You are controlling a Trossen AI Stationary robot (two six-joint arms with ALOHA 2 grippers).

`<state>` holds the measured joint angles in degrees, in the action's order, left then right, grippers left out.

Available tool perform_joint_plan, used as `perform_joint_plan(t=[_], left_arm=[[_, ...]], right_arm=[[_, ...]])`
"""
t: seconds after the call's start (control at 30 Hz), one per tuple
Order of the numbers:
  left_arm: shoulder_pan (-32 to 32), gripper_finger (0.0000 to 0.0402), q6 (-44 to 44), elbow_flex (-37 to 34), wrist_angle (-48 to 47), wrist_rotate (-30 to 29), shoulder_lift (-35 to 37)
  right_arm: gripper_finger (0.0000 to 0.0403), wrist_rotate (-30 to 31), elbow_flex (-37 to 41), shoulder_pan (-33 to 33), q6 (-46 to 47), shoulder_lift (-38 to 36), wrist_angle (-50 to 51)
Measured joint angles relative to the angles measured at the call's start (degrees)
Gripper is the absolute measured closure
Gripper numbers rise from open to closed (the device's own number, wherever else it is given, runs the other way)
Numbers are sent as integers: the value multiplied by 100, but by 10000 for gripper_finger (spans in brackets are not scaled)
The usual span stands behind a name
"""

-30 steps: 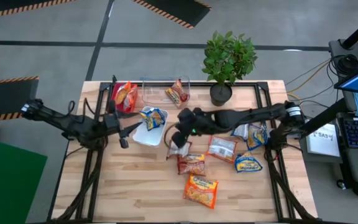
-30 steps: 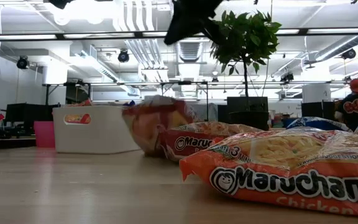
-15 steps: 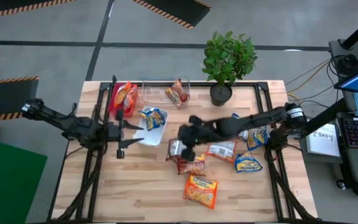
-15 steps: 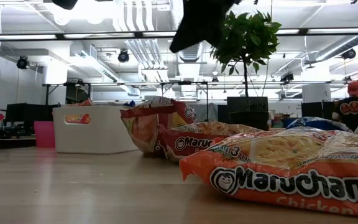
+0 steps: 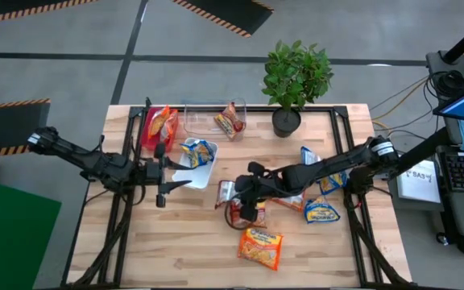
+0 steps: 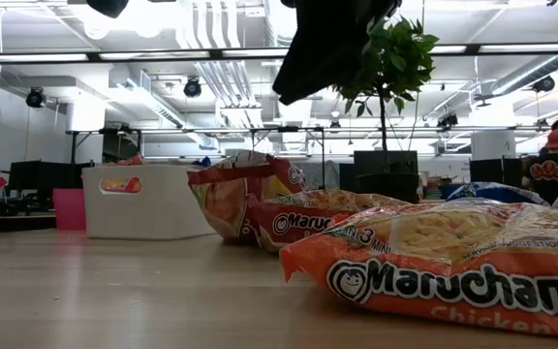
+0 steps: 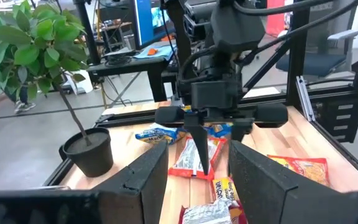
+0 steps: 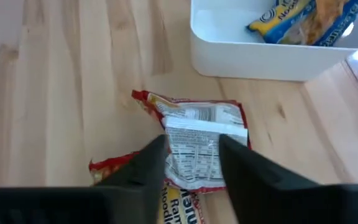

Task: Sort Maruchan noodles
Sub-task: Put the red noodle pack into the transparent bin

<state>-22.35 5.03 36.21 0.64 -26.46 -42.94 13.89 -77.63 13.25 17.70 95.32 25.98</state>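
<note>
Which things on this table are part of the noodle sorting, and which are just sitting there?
Part of the job:
- loose noodle packets
- white tray with a blue-and-yellow packet
- red tray, two orange packets
- clear tray, red-brown packet
- right pincer, open over the face-down packet

Lying about:
- potted plant

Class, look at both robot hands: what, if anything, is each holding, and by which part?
Nothing is held. The right hand hangs open above a red crinkly plastic noodle packet; the left hand waits open, empty.

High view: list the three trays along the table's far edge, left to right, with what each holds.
Red tray with two orange packets → clear tray with a red-brown packet; the white tray with a blue-and-yellow packet sits nearer, between them.
</note>
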Motion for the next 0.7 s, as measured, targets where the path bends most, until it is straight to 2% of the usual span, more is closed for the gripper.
perform_joint_plan(t=[0.2, 0.33, 0.53, 0.7], left_arm=[[0, 248, 155, 26, 10, -4, 35], [0, 248, 198, 26, 22, -7, 72], [-15, 248, 64, 7, 13, -8, 59], [-15, 248, 94, 15, 13, -9, 46]], right_arm=[[121, 278, -13, -3, -215, 190, -303], [70, 258, -8, 48, -314, 601, -631], [65, 278, -155, 75, -188, 1240, -536], [108, 415, -335, 37, -121, 1597, -529]])
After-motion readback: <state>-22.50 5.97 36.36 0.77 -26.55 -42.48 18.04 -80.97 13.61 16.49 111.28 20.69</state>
